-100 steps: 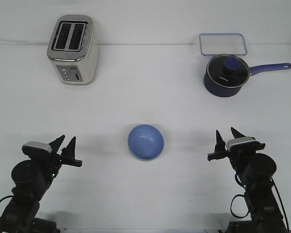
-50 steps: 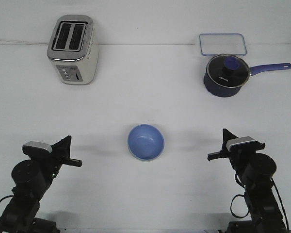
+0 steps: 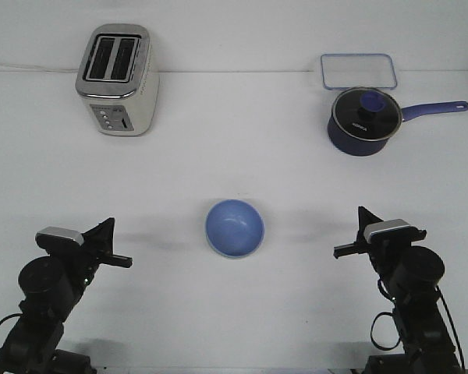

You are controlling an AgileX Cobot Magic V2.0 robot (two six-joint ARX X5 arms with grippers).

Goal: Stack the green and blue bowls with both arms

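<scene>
- The light periwinkle blue glossy round bowl (image 3: 234, 227) sits upright near the middle of the white tabletop (image 3: 234, 156), its hollow facing up. A thin pale rim shows along its lower edge, which may be the green bowl under it, but that cannot be told for sure.
- The left black jointed arm's end effector (image 3: 108, 240) is at about 8 o'clock from the bowl, well apart from it, with its pincer fingers pressed together and nothing between them.
- The right black jointed arm's end effector (image 3: 361, 231) is at about 4 o'clock from the bowl, also well apart, fingers likewise clenched on nothing.
- Both end effectors point inward toward the bowl between them.
- A silver two-slot metal toaster (image 3: 115, 79) stands at 11 o'clock on the tabletop, far from the bowl.
- A dark blue saucepan with a glass lid and a long blue handle (image 3: 364, 119) stands at 1 o'clock, handle pointing to 3 o'clock.
- Just behind the saucepan lies a clear rectangular lid with a blue rim (image 3: 358, 71), flat on the tabletop.
</scene>
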